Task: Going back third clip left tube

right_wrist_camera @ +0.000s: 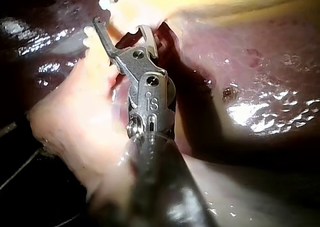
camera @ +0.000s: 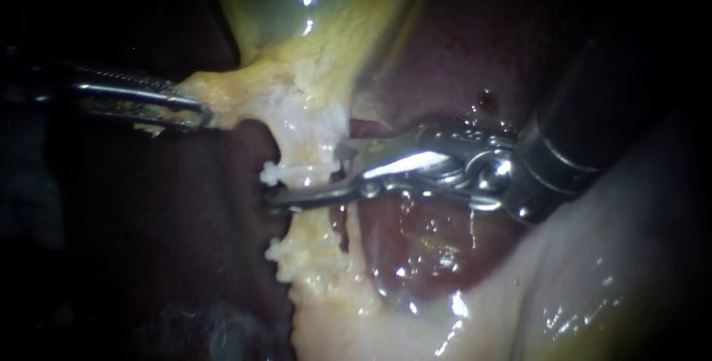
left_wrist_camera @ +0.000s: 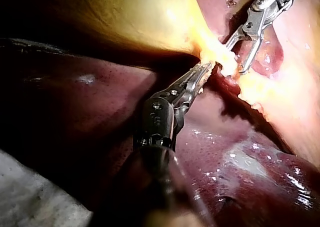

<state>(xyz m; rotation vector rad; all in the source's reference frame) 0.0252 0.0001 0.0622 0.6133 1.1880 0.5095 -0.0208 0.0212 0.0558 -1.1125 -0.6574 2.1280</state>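
Observation:
A pale yellow tube (camera: 308, 120) runs down from the gallbladder (camera: 297, 5). A white clip (camera: 291, 174) sits across it. My right instrument (camera: 308, 177) comes in from the right with its jaws open, one above and one below the clip. In the right wrist view the right instrument (right_wrist_camera: 121, 27) shows a clear gap between its jaws. My left instrument (camera: 189, 109) is shut on the yellowish tissue at the tube's upper left edge, pulling it sideways. In the left wrist view the left instrument (left_wrist_camera: 205, 69) bites the same tissue, with the right instrument (left_wrist_camera: 236, 56) just ahead.
Dark red liver (camera: 430, 50) lies behind and below the right instrument. Wet pale tissue (camera: 593, 272) fills the lower right. A whitish lump (camera: 278, 251) sits lower on the tube; I cannot tell whether it is a clip.

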